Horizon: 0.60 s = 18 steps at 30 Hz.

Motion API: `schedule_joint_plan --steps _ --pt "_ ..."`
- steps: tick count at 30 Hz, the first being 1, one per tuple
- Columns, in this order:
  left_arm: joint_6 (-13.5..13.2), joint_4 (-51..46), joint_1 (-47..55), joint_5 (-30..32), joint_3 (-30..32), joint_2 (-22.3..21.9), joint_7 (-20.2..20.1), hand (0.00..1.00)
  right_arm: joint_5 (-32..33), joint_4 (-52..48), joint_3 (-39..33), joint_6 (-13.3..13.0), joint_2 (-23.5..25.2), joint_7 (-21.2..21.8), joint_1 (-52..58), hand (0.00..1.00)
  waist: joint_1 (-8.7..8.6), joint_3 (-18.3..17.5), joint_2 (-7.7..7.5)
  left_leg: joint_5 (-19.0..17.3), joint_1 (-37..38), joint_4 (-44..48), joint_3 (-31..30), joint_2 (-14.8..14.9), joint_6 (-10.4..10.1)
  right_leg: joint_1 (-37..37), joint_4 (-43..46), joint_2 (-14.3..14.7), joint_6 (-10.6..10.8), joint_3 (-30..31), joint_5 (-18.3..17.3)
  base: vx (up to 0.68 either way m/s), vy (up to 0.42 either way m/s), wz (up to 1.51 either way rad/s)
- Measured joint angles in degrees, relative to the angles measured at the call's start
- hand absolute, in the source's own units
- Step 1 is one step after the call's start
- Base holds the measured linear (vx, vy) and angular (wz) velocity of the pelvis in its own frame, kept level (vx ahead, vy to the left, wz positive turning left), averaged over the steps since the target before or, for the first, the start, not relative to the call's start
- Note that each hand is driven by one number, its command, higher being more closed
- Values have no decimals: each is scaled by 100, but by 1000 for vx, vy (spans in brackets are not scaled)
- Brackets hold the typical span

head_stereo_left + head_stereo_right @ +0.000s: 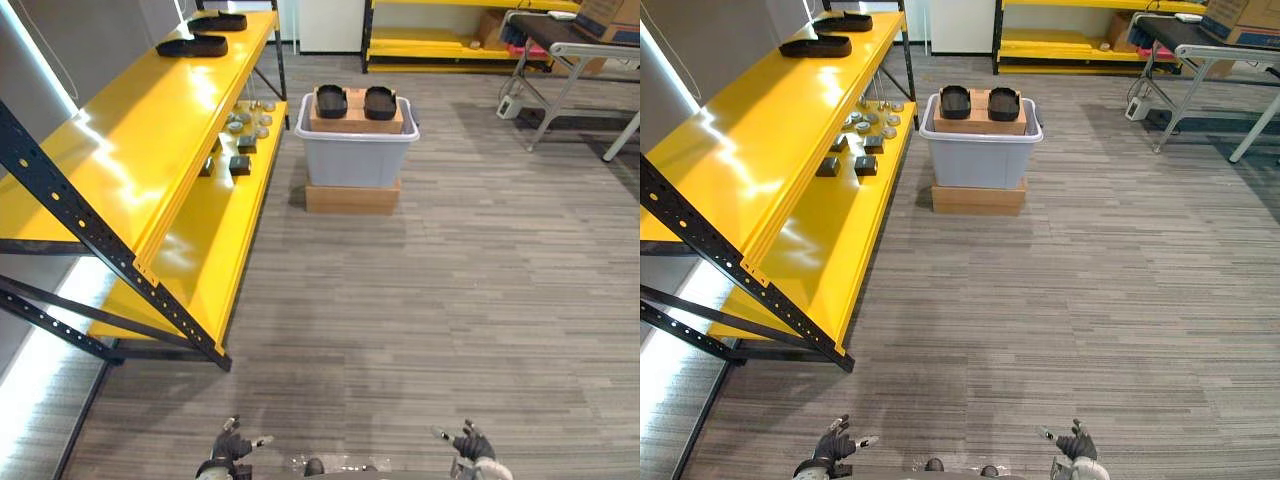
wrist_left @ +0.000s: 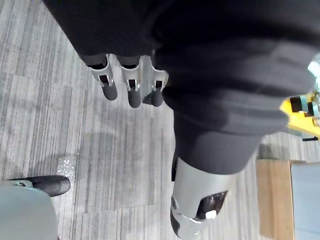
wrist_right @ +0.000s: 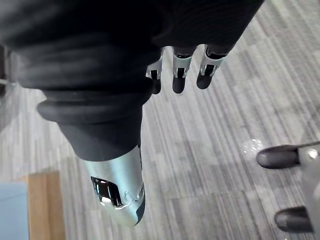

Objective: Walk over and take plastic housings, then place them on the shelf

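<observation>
Two black plastic housings (image 1: pixel 331 101) (image 1: pixel 380 102) lie side by side on a cardboard box (image 1: pixel 355 122) that sits in a grey tub (image 1: pixel 355 160), far ahead on the floor. Two more black housings (image 1: pixel 192 45) (image 1: pixel 218 20) rest on the top board of the yellow shelf (image 1: pixel 120 160) at my left. My left hand (image 1: pixel 228 447) and right hand (image 1: pixel 472 445) hang low at the near edge, far from the tub. Both are open with relaxed fingers (image 2: pixel 130 87) (image 3: pixel 180 72) and hold nothing.
The tub stands on a flat cardboard box (image 1: pixel 352 197). Small metal parts and dark blocks (image 1: pixel 243 135) lie on the shelf's lower board. A grey table (image 1: pixel 575 50) stands at the back right, and another yellow rack (image 1: pixel 440 45) runs behind the tub. Striped grey floor lies between.
</observation>
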Motion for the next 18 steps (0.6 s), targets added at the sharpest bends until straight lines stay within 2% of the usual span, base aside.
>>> schedule_joint_plan --steps 4,14,18 --pt "-94 -67 6 95 9 20 -3 0 -133 -34 -3 6 -107 7 -17 0 -3 35 66 -19 11 2 -74 3 -30 17 36 -6 64 -20 -53 8 -3 6" --pt "-104 -275 73 104 40 25 27 0 -136 -237 -7 26 -107 5 -52 0 -16 31 76 -41 -45 -8 -60 15 -62 -141 160 -3 4 -7 -124 -40 -2 -1" --pt "-106 -549 161 79 69 24 66 0 47 -251 -13 27 -104 -14 -82 0 -13 32 74 -45 -77 -11 24 30 -59 -192 152 8 4 53 -123 5 1 -9"
